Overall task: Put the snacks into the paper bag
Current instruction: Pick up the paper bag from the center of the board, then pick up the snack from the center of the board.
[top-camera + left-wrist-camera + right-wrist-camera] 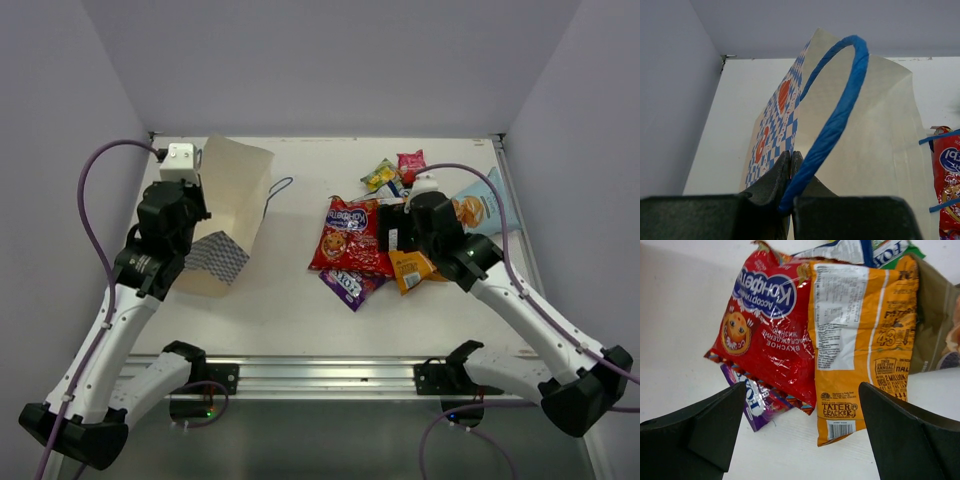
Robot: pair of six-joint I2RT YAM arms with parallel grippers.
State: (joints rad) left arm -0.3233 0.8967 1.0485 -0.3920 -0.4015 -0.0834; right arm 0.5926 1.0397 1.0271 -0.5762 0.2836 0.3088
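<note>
We found the paper bag [232,215] lying tipped at the table's left; whether anything lay inside we could not tell. The left gripper [790,172] was pressed together, pinching the bag's rim. The snacks sat heaped at right: the red cookie bag [765,325] carried Cyrillic lettering, the orange chip bag [860,345] read "TATER CRACKER". The right gripper [800,432] hovered spread wide above them, holding nothing.

Left arm angled up along the desk's left side, its left hand [790,165] pinched fully closed; right arm reaching in from the right, wrist bent downward, right hand [802,427] spread wide, holding nothing.
</note>
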